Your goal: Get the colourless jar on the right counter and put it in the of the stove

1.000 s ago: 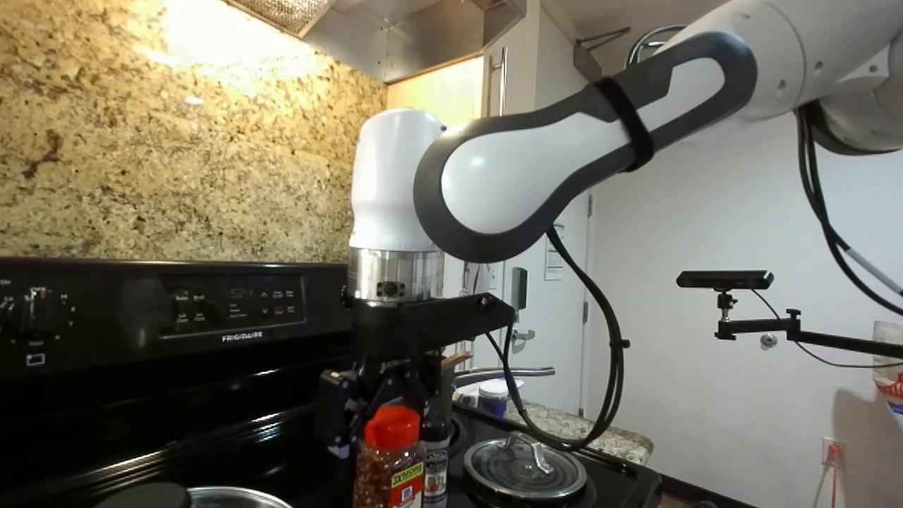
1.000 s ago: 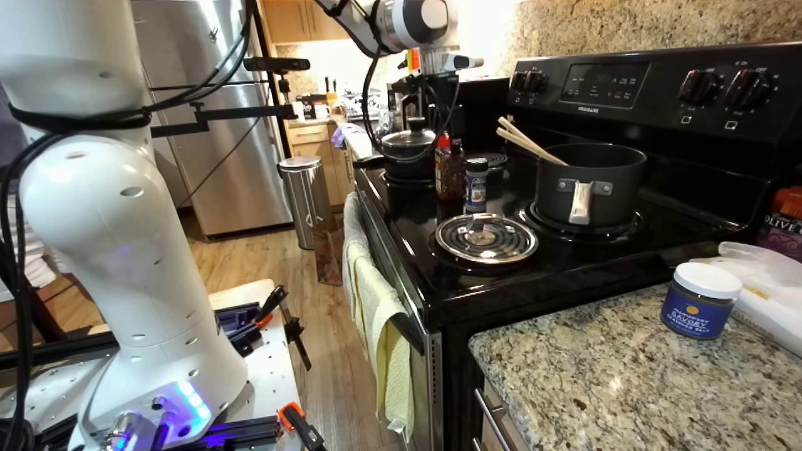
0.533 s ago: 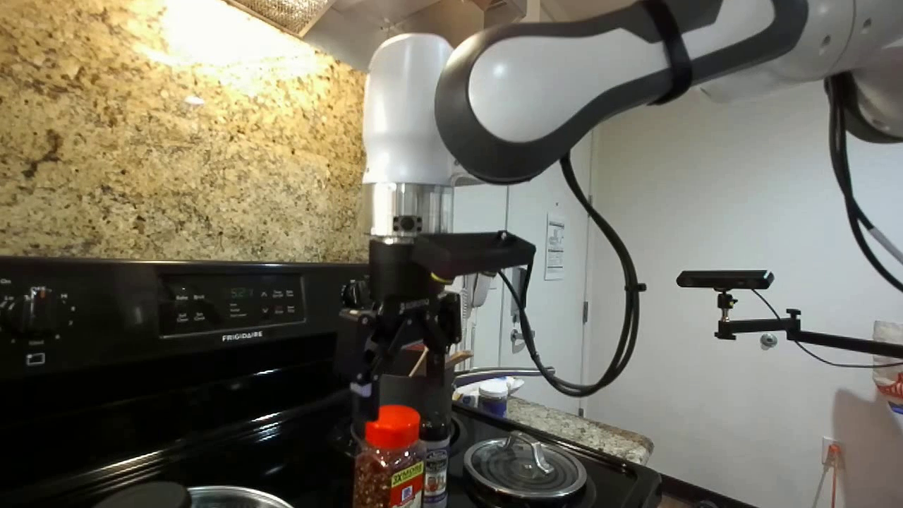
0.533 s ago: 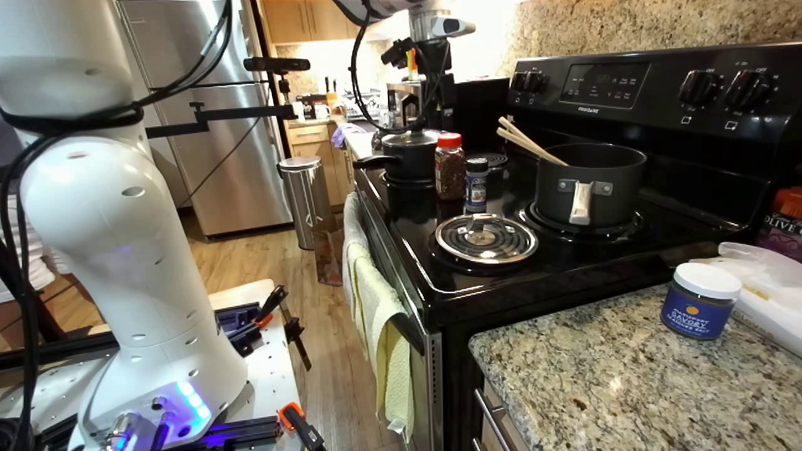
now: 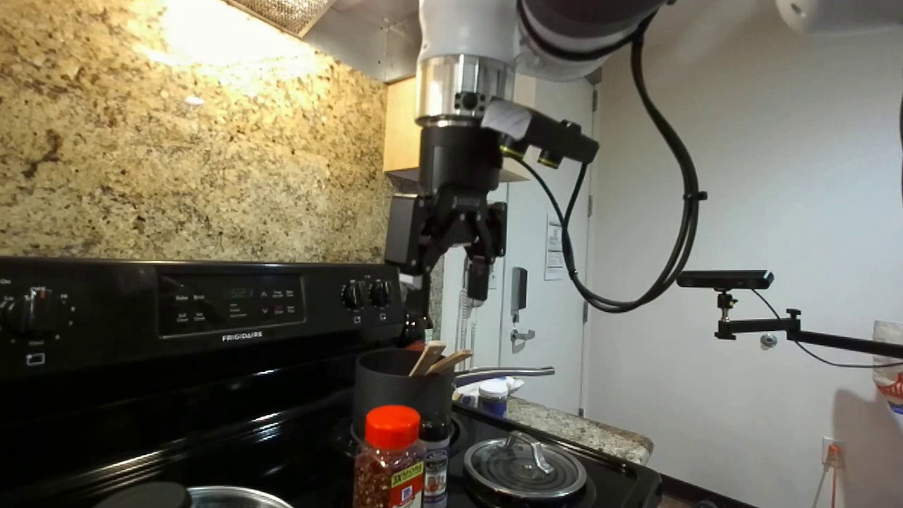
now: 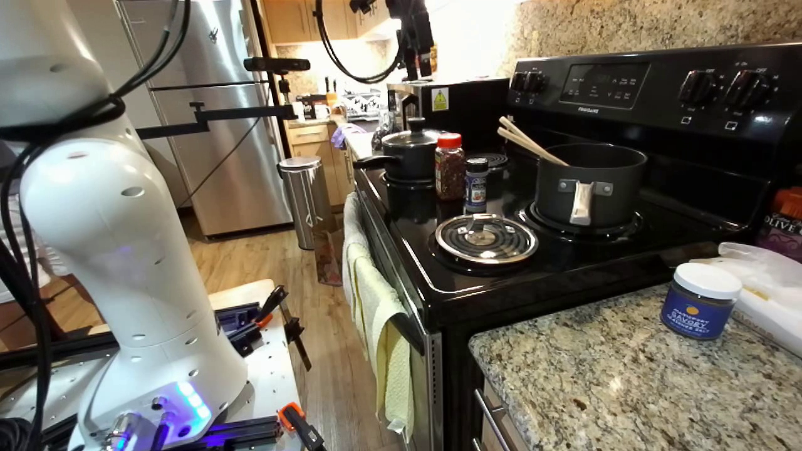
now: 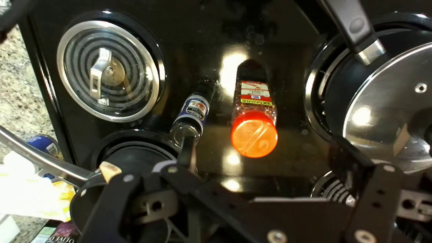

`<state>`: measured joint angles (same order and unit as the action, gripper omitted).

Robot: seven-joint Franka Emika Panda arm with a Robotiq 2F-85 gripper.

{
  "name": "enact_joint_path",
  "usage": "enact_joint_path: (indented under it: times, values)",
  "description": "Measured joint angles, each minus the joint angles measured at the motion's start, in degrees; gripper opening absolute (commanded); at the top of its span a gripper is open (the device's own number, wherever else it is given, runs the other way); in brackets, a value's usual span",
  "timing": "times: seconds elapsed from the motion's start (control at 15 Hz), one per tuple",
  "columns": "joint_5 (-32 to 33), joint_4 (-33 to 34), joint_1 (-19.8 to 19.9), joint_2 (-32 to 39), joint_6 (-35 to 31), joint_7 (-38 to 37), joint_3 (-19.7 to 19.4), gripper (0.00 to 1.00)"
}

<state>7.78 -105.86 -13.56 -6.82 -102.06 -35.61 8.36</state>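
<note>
The colourless jar, clear with a red lid, dark red flakes and a red-yellow label, stands upright on the black stove in both exterior views [image 5: 391, 462] [image 6: 450, 169]. The wrist view shows the jar's lid [image 7: 254, 135] from above. The stove [image 6: 501, 304] has a raised back panel [image 5: 120, 331] with knobs and a display. My gripper [image 5: 448, 289] is open and empty, high above the stovetop and apart from the jar. It also shows at the top of an exterior view [image 6: 416, 66]. In the wrist view the spread fingers [image 7: 268, 152] lie either side of the lid.
A small dark-capped bottle [image 6: 476, 185] stands beside the jar. A dark pot with wooden utensils [image 6: 589, 185], a lidded pot [image 6: 407, 156] and a glass lid on a burner [image 6: 485, 239] are on the stove. A white-lidded blue jar [image 6: 698, 307] stands on the granite counter [image 6: 595, 382].
My gripper has risen from near the jar's lid to well above the stove, shifting right in an exterior view. The jar has stayed in place.
</note>
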Motion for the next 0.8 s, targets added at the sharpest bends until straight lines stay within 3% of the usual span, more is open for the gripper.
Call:
enact_joint_path:
  times: [0.8]
  values:
    - [-4.3,-10.8,3.1,-14.5,2.4,0.5,0.7,1.0]
